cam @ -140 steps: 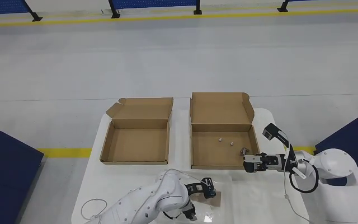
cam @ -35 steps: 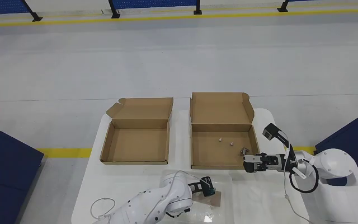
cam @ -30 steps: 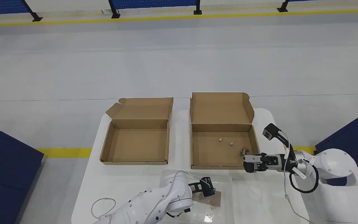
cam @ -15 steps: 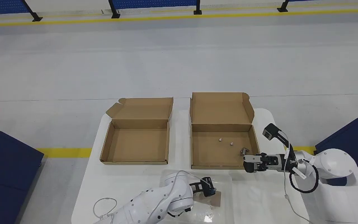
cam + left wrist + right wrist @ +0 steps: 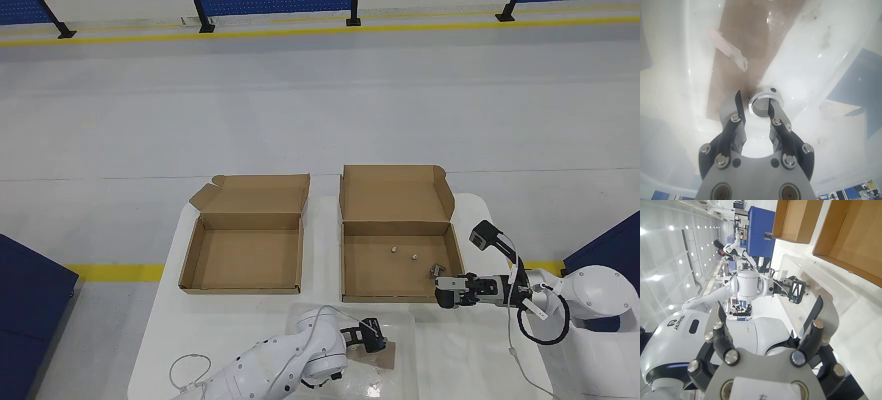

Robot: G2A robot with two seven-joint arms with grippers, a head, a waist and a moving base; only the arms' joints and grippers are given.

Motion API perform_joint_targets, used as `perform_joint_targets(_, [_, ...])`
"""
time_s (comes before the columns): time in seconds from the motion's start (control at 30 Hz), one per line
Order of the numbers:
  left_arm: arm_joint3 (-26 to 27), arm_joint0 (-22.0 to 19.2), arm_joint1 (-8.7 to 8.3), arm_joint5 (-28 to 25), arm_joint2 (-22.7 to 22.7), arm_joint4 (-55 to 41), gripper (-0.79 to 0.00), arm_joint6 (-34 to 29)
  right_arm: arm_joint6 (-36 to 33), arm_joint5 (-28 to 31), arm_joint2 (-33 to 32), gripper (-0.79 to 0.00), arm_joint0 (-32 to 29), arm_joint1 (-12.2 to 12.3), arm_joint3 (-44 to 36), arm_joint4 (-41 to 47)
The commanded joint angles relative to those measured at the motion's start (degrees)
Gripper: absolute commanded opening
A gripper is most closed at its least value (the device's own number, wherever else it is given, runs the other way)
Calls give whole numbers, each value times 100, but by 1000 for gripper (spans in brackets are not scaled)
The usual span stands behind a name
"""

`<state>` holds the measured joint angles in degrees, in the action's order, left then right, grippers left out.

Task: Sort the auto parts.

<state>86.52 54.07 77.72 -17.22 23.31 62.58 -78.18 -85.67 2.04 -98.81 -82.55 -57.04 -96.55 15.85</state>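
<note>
The metal ring (image 5: 763,92) is a short, bright silver collar with a small dark hole in its side. It lies flat on the floor of the clear bin (image 5: 829,62) at the table's front. The left gripper (image 5: 754,101) is open over it, one finger in the bore and the other just outside the rim, not touching. A pale plastic piece (image 5: 728,51) lies near; the bin's curved wall stands close by. The right gripper (image 5: 447,291) — fingers spread, holding nothing — hovers beside the front corner of the right cardboard box (image 5: 380,277)

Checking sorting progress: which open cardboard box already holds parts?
The brown cardboard box beside the right pincer: a few small parts lie on its floor; the other box shows none.
</note>
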Motion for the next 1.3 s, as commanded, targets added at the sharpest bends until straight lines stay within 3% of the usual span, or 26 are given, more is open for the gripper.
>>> perform_joint_targets(0.0, [-31, -5, 13, -1, -3, 5, -588, 1, 0, 0, 0, 0, 0, 0, 0, 0])
perform_joint_targets(0.03, [-44, -7, 20, 5, -2, 6, -622, 8, 0, 0, 0, 0, 0, 0, 0, 0])
perform_joint_targets(0.07, [-50, -8, 25, 17, 0, 20, -785, 15, 0, 0, 0, 0, 0, 0, 0, 0])
perform_joint_targets(0.5, [255, 57, -34, -16, 247, 45, -785, -48, 0, 0, 0, 0, 0, 0, 0, 0])
perform_joint_targets(0.87, [1477, 395, -408, -475, 1234, -467, -785, -268, 0, 0, 0, 0, 0, 0, 0, 0])
perform_joint_targets(1.13, [1477, 395, -408, -475, 1234, -467, -785, -268, 0, 0, 0, 0, 0, 0, 0, 0])
perform_joint_targets(1.27, [1380, 521, -462, -477, 1522, -689, -785, 317, 0, 0, 0, 0, 0, 0, 0, 0])
